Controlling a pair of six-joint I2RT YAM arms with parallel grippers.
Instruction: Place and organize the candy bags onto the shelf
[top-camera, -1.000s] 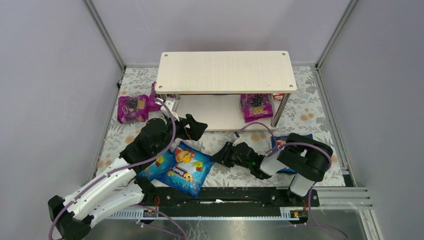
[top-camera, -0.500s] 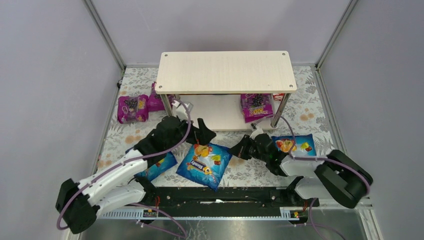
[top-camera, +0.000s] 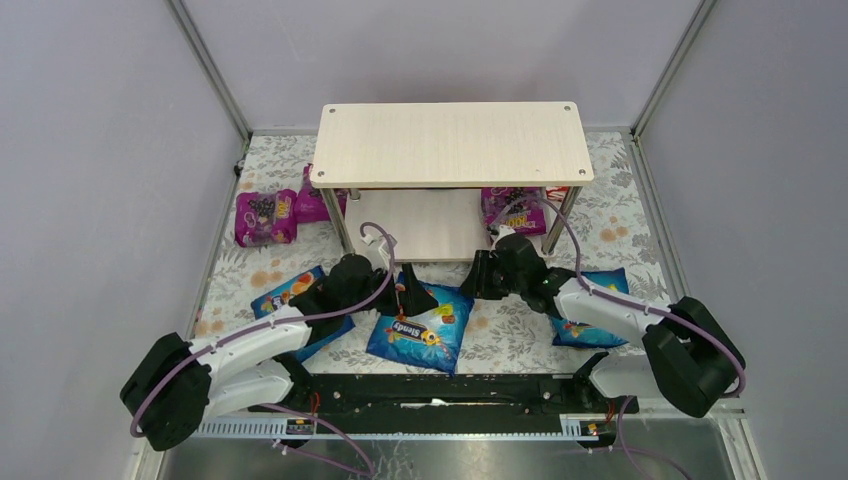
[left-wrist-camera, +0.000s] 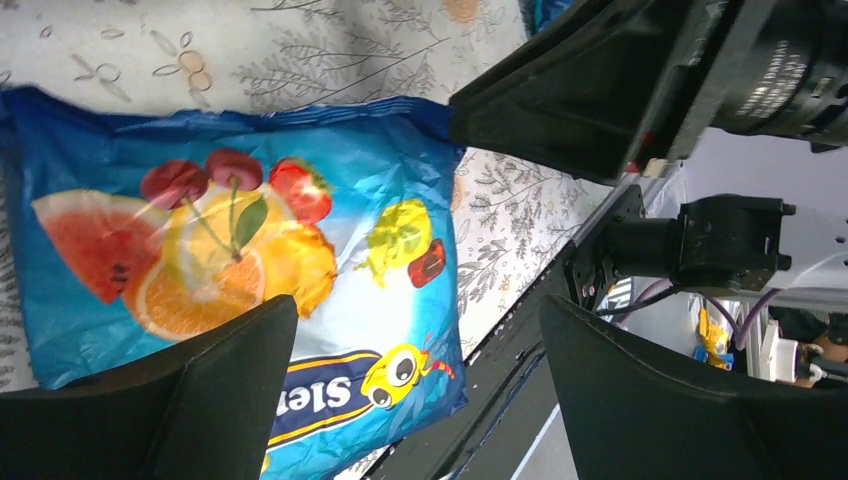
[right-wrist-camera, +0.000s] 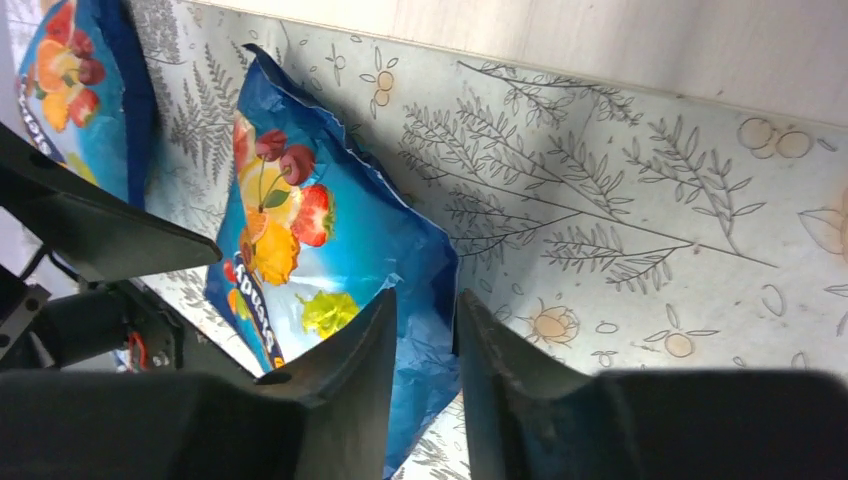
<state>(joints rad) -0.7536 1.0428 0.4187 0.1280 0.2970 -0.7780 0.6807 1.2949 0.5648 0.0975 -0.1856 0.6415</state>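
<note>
A blue candy bag (top-camera: 420, 326) lies on the floral mat in front of the shelf (top-camera: 450, 140). My right gripper (top-camera: 476, 283) is partly open at its far right corner; in the right wrist view the fingers (right-wrist-camera: 425, 325) are slightly apart over blue foil of this bag (right-wrist-camera: 300, 230). My left gripper (top-camera: 412, 297) is open over the bag's left edge; its jaws (left-wrist-camera: 420, 350) stand wide apart above the bag (left-wrist-camera: 250, 230). A second blue bag (top-camera: 288, 295) lies left, a third (top-camera: 595, 300) right. One magenta bag (top-camera: 510, 210) is on the lower shelf board.
Two magenta bags (top-camera: 265, 216) lie on the mat left of the shelf, one partly behind its post. The black rail (top-camera: 450, 395) runs along the near edge. Grey walls close in on both sides. The lower shelf board (right-wrist-camera: 600, 30) is just beyond the middle blue bag.
The right gripper has dragged the middle blue bag right and toward the shelf. The left arm has swung right and down beside it, uncovering the left blue bag.
</note>
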